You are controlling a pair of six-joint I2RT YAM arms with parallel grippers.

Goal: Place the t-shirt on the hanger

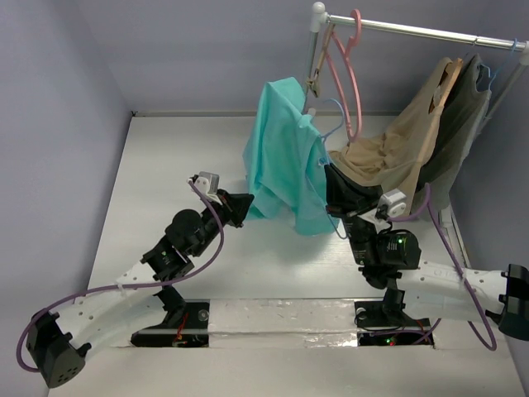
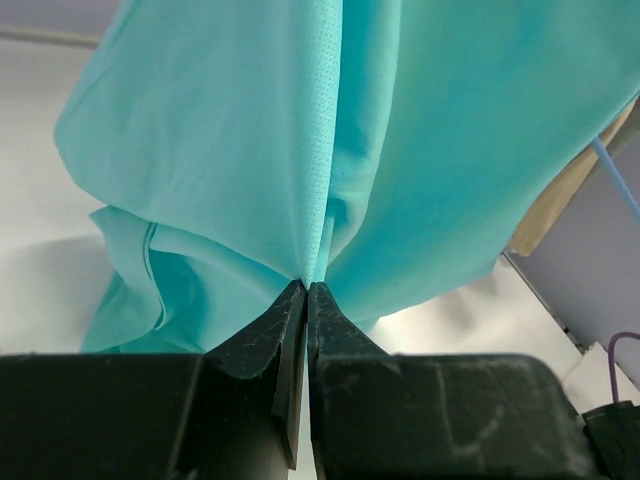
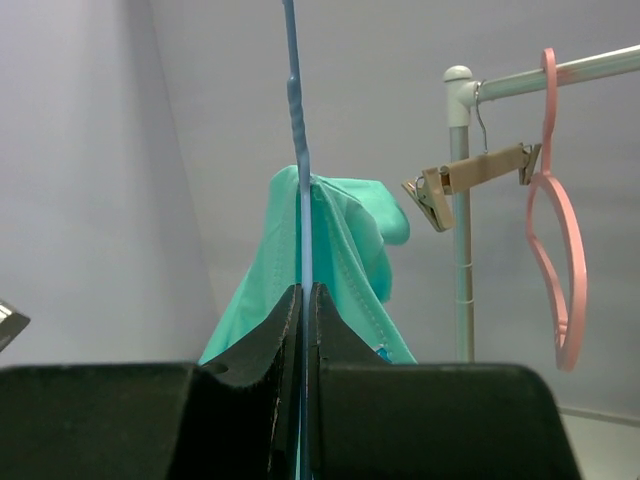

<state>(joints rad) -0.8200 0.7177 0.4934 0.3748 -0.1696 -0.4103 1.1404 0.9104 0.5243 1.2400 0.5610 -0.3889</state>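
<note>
The teal t-shirt (image 1: pixel 285 157) hangs draped over the thin light-blue hanger (image 1: pixel 331 116), held up above the table in the middle. My left gripper (image 1: pixel 241 207) is shut on a pinch of the t-shirt's lower cloth (image 2: pixel 310 200); its fingertips (image 2: pixel 290 300) meet at the fold. My right gripper (image 1: pixel 333 184) is shut on the hanger, whose blue wire (image 3: pixel 293 110) rises straight up from between the jaws. The t-shirt (image 3: pixel 340 260) drapes over the wire just beyond my right fingers (image 3: pixel 285 320). Most of the hanger is hidden under the cloth.
A clothes rail (image 1: pixel 413 31) stands at the back right with a pink hanger (image 1: pixel 354 74), a brown wooden clip hanger (image 1: pixel 318 70), a tan garment (image 1: pixel 405 149) and a dark grey-green garment (image 1: pixel 463 124). A grey wall (image 1: pixel 50 124) is at left.
</note>
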